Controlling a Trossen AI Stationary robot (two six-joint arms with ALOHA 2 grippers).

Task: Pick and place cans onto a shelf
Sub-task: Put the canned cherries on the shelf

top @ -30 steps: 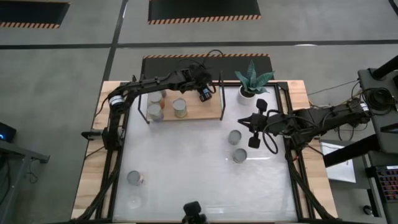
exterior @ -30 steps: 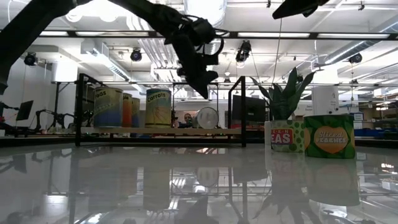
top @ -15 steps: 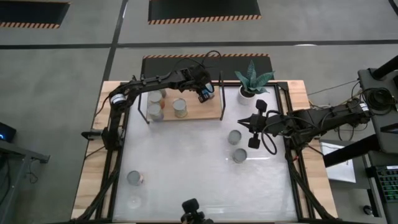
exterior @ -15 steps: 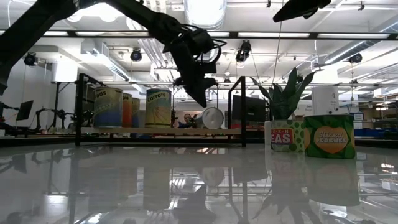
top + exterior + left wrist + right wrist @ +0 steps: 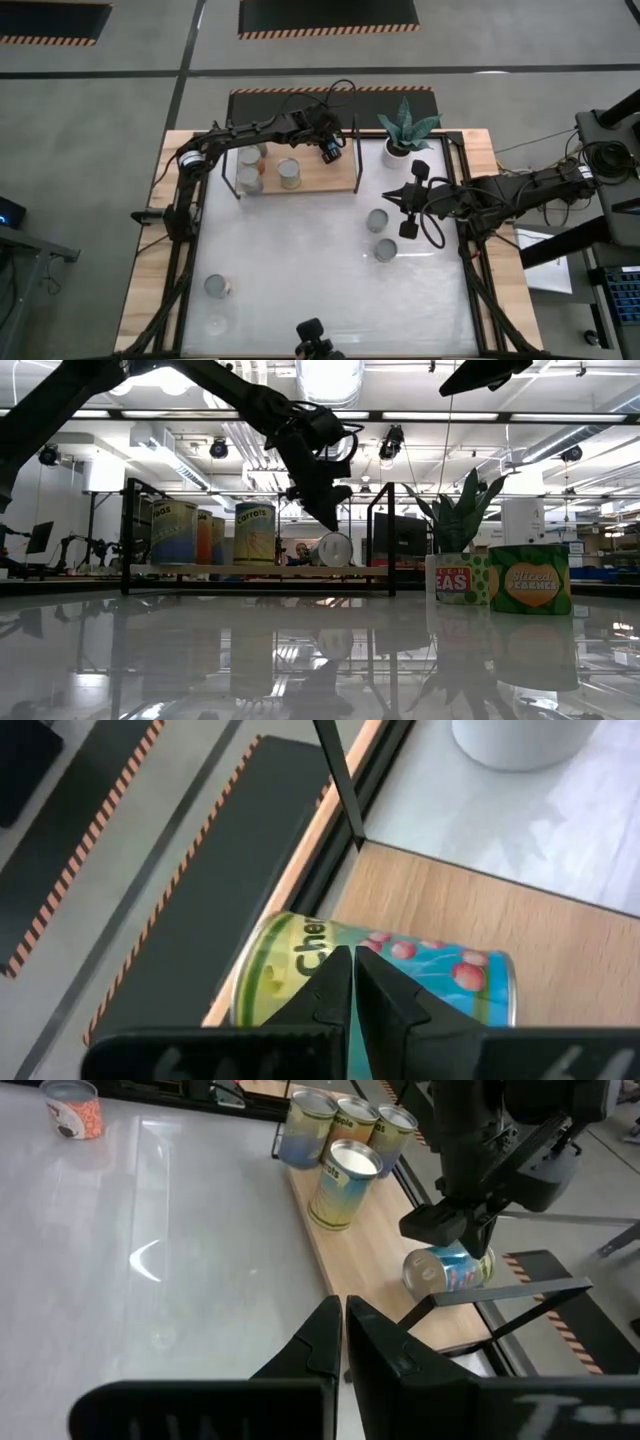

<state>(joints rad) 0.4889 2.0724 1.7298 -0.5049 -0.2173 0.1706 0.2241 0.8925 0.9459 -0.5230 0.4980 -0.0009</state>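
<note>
The white tabletop (image 5: 300, 270) is the largest thing; its middle and near half lie mostly bare, with two cans (image 5: 377, 220) near the right side and one can (image 5: 216, 286) near the left front corner; the shelf (image 5: 320, 178) sits along the far edge, its black frame posts at the corners, with the potted plant (image 5: 405, 130) just beside its right end; four upright cans (image 5: 289, 173) crowd the shelf's left half, leaving the right half of the board open; a blue-labelled can (image 5: 380, 982) lies on its side at the far right corner of the board, its long axis running roughly from front to back; the left gripper (image 5: 328, 150) hovers just over it, fingers pressed together, holding nothing; the right gripper (image 5: 398, 197) waits above the table's right side, fingers together and empty.
</note>
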